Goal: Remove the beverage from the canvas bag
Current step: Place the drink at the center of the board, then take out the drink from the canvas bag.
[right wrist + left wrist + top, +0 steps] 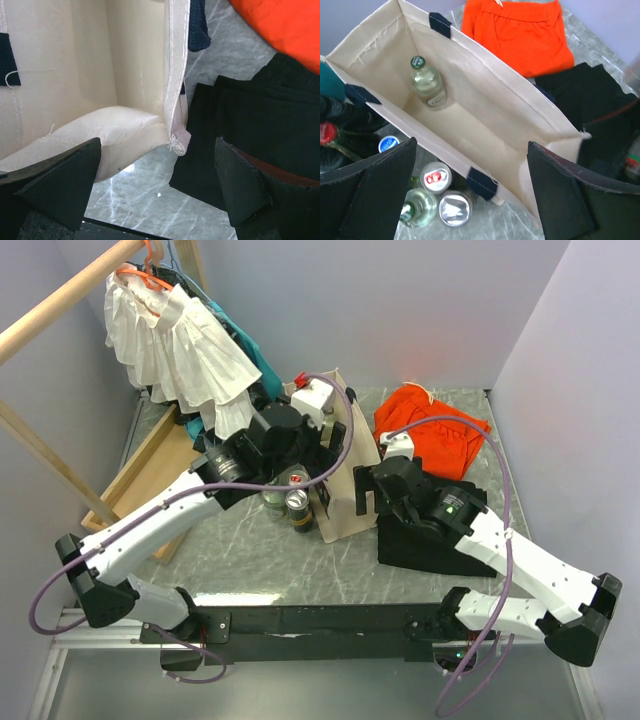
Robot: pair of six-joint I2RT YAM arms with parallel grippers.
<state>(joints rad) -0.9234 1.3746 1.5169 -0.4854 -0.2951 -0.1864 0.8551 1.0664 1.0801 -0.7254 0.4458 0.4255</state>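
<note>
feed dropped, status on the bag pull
Left gripper jaws open above canvas bag. Right gripper jaws open at its corner. Glass bottle inside, uncovered.

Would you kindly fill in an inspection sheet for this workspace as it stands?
Surface: grey marbled tabletop, crowded at the back.
Job's things: canvas bag open-mouthed; one green-capped glass bottle inside.
Clutter: cans and bottles beside the bag; orange cloth; black cloth.
Grippers: left gripper above the bag's mouth, jaws open; right gripper at the bag's end wall, jaws open, empty.
Cables: purple cables loop off both arms, one over the bag.
Surroundings: lilac walls; white garment on a wooden rail.
</note>
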